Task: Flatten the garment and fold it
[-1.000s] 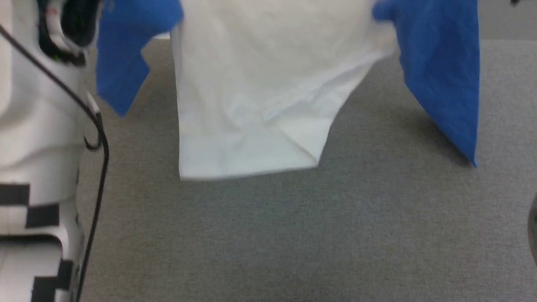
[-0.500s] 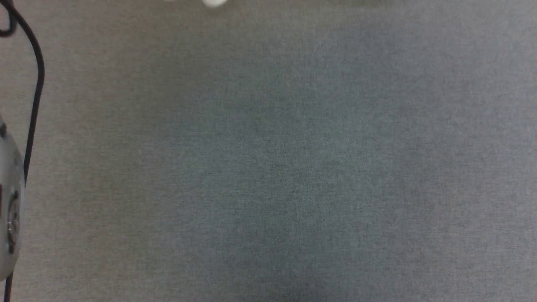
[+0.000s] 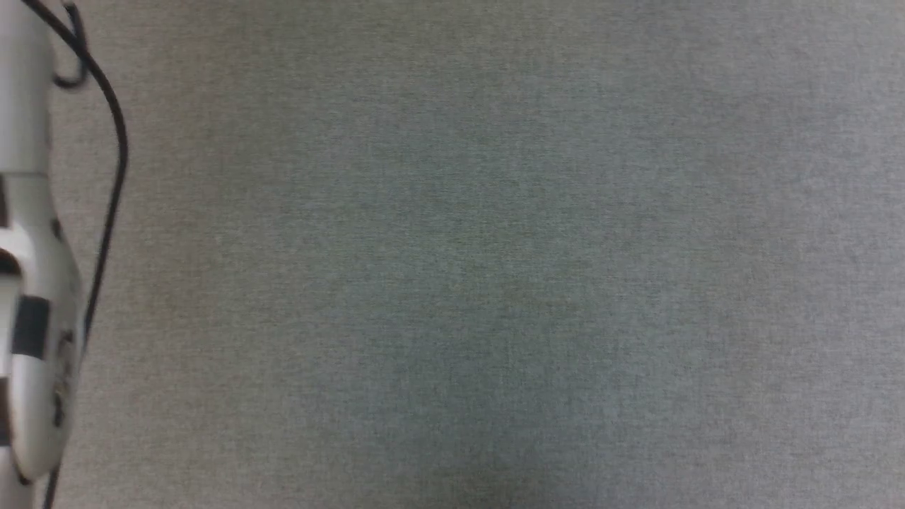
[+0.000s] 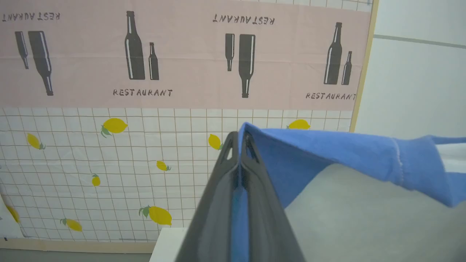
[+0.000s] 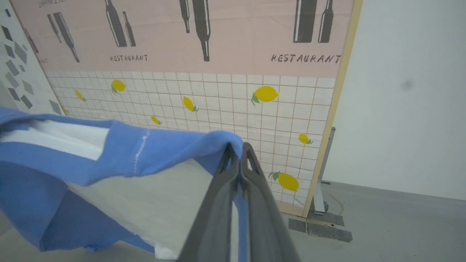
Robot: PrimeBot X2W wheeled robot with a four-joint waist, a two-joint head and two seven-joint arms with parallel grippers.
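- Grip, left: left gripper (image 4: 239, 137) has its two dark fingers pressed together on a fold of blue cloth at lower centre of the left wrist view. A blue strip shows between them.
- Grip, right: right gripper (image 5: 238, 148) is likewise pinched closed on blue cloth, at lower centre of the right wrist view.
- Span: garment (image 4: 327, 147) hangs in the air between the two grips. It runs off to frame right from the left fingers and to frame left from the right ones. Its long axis lies gripper to gripper, so neither arm is nearer; both carry it.
- Material: soft matte knit. The blue band has a pale stitched seam, and the white body sags below it in loose folds.
- Head view: flat grey woven surface (image 3: 452, 254), with pale forearm (image 3: 28, 283) and black cable (image 3: 117, 162) at the left edge.
- Judgement: the next move is likely to lower the cloth onto that surface, held taut.
- Far: printed backdrop (image 4: 182, 72) with bottles above lemons on a grid; white wall (image 5: 400, 91) beside it.
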